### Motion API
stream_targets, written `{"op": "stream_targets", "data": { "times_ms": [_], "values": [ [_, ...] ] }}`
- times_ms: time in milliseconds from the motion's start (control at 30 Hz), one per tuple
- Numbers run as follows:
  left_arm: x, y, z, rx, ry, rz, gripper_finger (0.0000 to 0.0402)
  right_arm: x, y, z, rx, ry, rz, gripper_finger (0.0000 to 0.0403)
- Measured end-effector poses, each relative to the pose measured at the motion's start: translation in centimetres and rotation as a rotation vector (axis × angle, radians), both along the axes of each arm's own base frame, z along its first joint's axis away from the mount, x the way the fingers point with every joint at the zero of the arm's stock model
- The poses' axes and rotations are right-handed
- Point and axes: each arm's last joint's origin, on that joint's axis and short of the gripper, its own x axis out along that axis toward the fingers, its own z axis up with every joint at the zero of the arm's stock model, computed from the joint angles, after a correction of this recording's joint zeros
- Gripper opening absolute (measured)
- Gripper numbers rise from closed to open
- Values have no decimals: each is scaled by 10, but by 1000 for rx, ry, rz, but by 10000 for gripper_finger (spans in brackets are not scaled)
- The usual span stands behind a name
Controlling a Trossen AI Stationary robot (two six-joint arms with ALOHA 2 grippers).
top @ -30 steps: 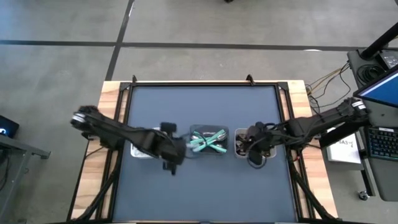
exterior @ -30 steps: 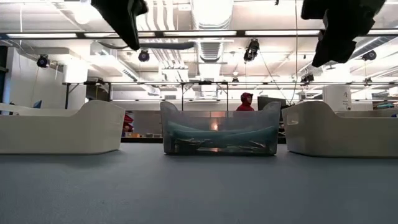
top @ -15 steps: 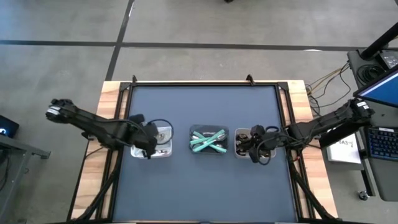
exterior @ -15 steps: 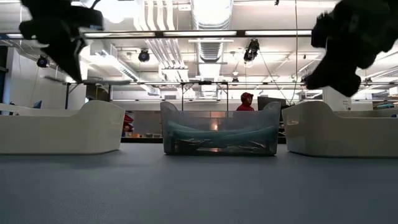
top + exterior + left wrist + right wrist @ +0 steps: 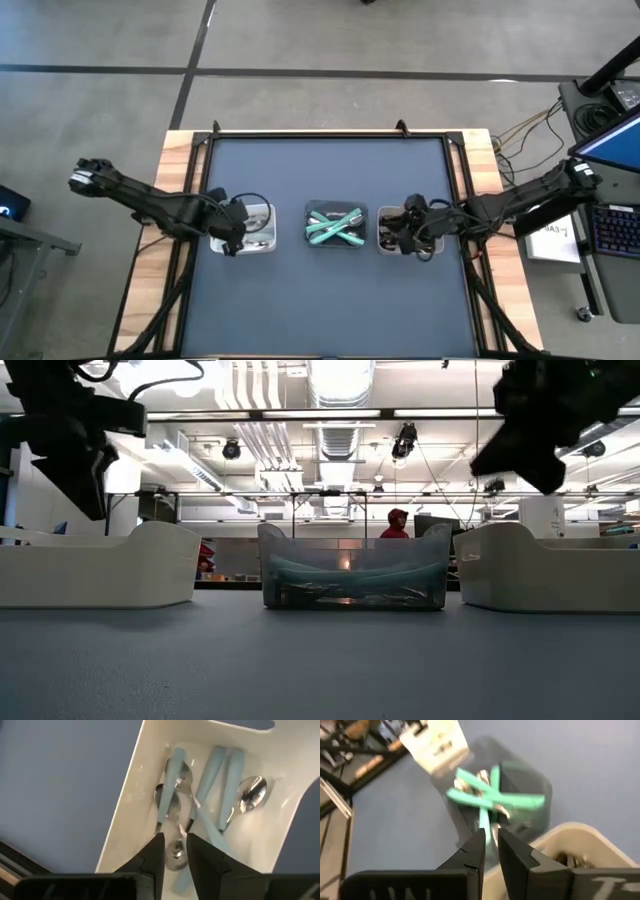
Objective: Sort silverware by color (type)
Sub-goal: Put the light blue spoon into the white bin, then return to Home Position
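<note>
Jaws: both grippers nearly closed, a thin gap, nothing between them.
Left gripper (image 5: 174, 851): over the white tray (image 5: 262, 226), left of centre.
Right gripper (image 5: 490, 845): above the right tray (image 5: 385, 240).
Silverware: pale-handled spoons (image 5: 215, 795) in the white tray; teal pieces (image 5: 335, 227) in the middle tray (image 5: 312, 210); right tray's contents look dark.

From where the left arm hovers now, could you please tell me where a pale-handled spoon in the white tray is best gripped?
Probably mid-handle, coming straight down from above. In the left wrist view, the pale-handled spoons lie flat in the white tray, their handles roughly along its length, and the bowls overlap. The tray walls block a side approach. The left end effector hovers over them, fingers nearly closed.
</note>
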Motion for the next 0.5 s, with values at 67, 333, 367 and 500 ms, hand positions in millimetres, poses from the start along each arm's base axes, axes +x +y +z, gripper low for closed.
{"op": "stream_targets", "data": {
  "times_ms": [67, 333, 367, 500],
  "values": [
    [0, 0, 0, 17, 10, -45, 70, 3, 0, 10, -16, -34, -19, 43],
    [-14, 8, 16, 142, -154, -28, 72, 9, 1, 47, -219, -112, 63, 43],
    [-19, 9, 19, 137, -192, -22, 71, 9, 1, 47, -227, -110, 66, 43],
    [-39, 16, 29, 88, -365, -7, 64, 7, 0, 46, -237, -110, 38, 43]
  ]
}}
